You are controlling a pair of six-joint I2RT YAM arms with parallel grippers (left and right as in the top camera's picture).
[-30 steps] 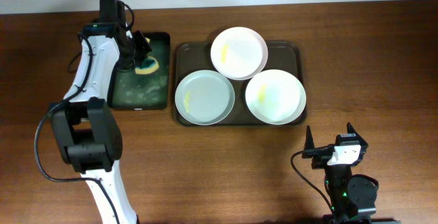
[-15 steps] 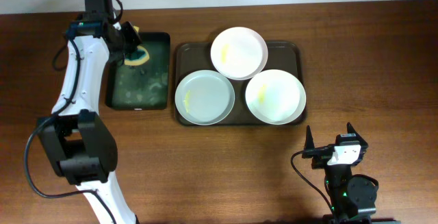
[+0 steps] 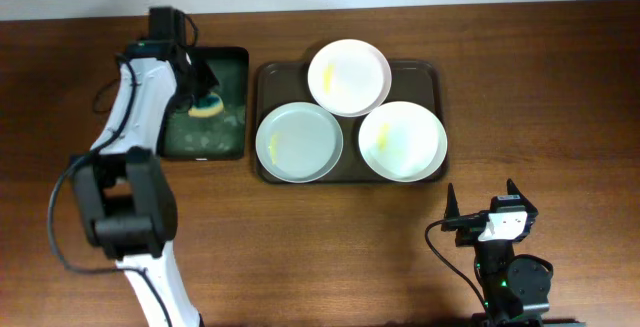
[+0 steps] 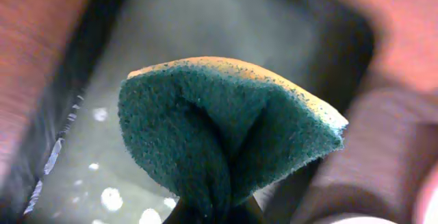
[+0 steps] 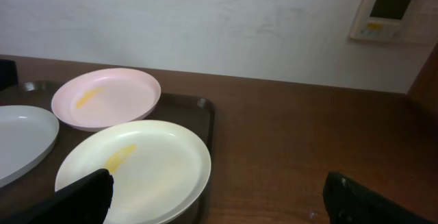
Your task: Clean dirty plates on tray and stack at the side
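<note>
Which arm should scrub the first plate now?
Left. The left claw is shut on the sponge over the bin, beside the tray and the nearest plate. The right claw is open and empty, apart from the tray.

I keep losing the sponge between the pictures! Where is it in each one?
Overhead: the sponge is upper left, over the dark bin.
Left wrist: it fills the middle, green side facing the camera.
Right wrist: not in it.
Shared landmark: the dark bin, seen behind the sponge in both of those views.
</note>
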